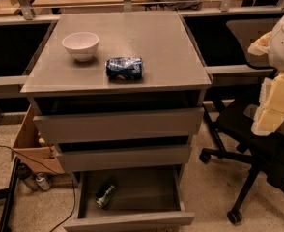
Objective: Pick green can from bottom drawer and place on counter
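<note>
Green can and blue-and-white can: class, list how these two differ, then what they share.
The green can lies in the open bottom drawer; the blue-and-white can lies on the counter.
The green can looks smaller than the blue-and-white can.
The green can points diagonally; the blue-and-white can lies crosswise.
Shared: both lie on their sides, and the gripper, at the right edge, touches neither.

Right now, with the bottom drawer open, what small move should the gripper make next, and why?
Probably swing the gripper down and left in view, toward the bottom drawer. It hangs at the right edge, above the chair, while the green can lies on its side in the drawer's left part, ungrasped.
</note>
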`<state>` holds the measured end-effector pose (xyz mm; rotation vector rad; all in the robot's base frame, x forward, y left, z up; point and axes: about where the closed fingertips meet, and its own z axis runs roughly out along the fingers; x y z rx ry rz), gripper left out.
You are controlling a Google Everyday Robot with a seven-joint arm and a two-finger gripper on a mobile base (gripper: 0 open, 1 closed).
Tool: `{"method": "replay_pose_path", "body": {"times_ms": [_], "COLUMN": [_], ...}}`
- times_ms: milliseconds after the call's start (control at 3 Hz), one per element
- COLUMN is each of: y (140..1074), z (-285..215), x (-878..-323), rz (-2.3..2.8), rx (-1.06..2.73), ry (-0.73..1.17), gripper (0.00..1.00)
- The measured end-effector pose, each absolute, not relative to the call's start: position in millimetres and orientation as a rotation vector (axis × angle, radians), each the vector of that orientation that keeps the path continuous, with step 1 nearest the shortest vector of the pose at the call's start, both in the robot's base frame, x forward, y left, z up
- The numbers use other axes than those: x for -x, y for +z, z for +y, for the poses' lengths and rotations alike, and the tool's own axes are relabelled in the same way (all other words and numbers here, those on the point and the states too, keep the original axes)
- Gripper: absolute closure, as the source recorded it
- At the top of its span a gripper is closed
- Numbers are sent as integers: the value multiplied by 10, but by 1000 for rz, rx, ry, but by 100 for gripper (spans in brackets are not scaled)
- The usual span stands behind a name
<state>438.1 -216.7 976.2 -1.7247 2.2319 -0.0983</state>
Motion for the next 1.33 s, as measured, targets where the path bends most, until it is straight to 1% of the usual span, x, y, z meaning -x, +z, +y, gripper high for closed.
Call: {"method": "replay_pose_path", "body": {"times_ms": [667, 1000, 1333], "y": [9800, 9618, 9056], "z": [-2085, -1778, -1351], "x": [-4385, -4315, -4190], "rz": [2218, 2117, 1975], "rx": [1761, 1867, 2046], "ry": [-157, -161, -113], "gripper": [0, 0, 0]}}
